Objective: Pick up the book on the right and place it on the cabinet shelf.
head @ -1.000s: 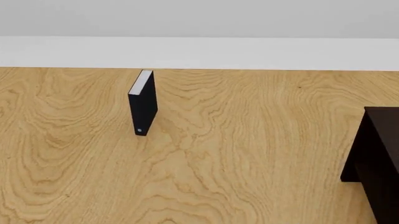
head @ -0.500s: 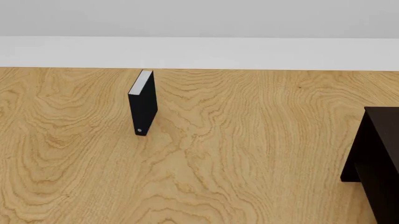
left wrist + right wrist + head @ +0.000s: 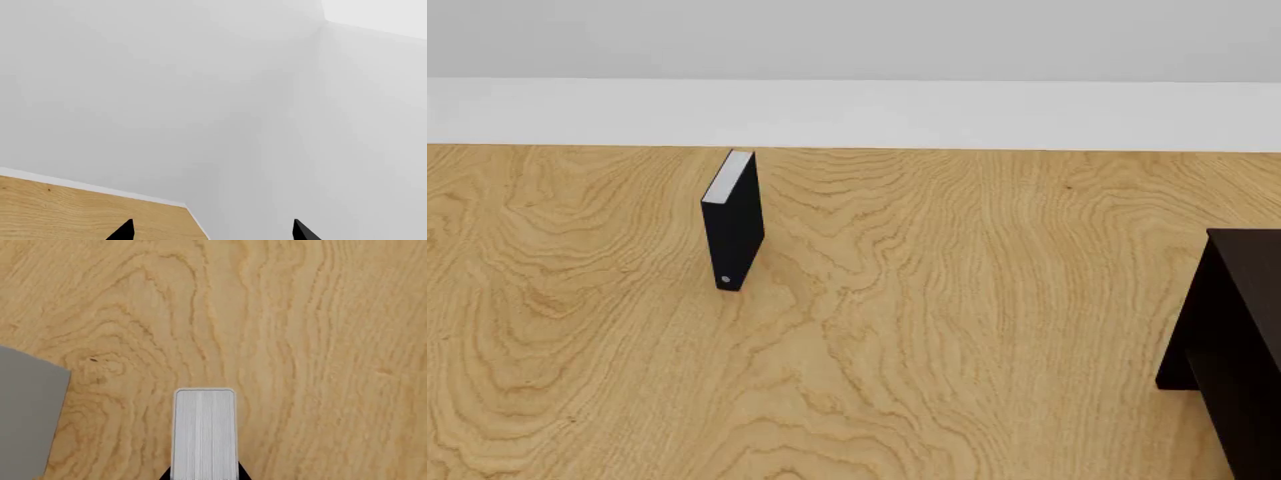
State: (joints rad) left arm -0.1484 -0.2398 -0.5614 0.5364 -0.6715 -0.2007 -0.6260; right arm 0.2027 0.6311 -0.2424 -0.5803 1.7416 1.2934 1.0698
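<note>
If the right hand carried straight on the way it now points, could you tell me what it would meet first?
Most likely the book, already between the right hand's fingertips, its white page edges facing the camera. Beyond it lies the wooden table; depth is unclear.

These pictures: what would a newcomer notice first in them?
In the head view, a black book stands upright on the wooden floor, and a dark cabinet shows at the right edge. In the right wrist view, a grey book with white page edges fills the lower centre.
</note>
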